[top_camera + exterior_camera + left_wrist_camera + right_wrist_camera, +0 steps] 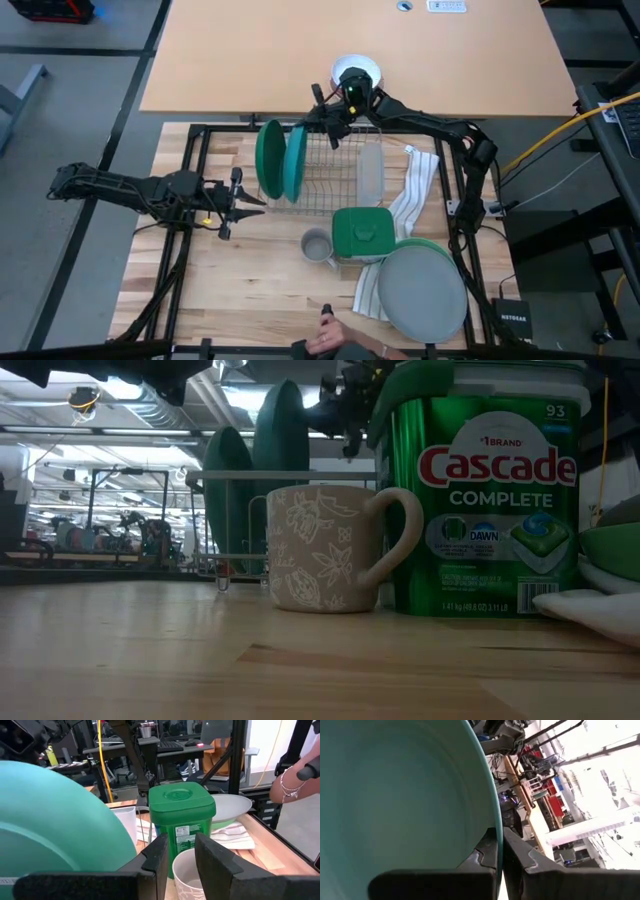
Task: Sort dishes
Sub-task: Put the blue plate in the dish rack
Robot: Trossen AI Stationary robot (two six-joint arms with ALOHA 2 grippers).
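Note:
The teal plate [295,165] stands on edge in the wire dish rack [335,190], beside the dark green plate [268,160], which stands on edge at the rack's left end. My right gripper [322,118] is shut on the teal plate at its far side. My left gripper [243,201] is open and empty, just left of the rack; a plate's face [50,820] covers the left part of its wrist view. The grey plate [425,290] lies flat on the light green plate [415,243] at the near right. My right gripper pinches the teal plate's rim [491,815] between its two fingers, one on each face, at the plate's far side. The fingers reach in from the far right. The plate stands on edge; whether its lower edge rests in the rack, I cannot tell.
A green Cascade tub [362,235] and a small grey mug [317,245] stand near the rack's front. A striped towel [410,190] lies under the flat plates. A white bowl [355,72] sits behind the rack. A person's hand [325,340] is at the near edge.

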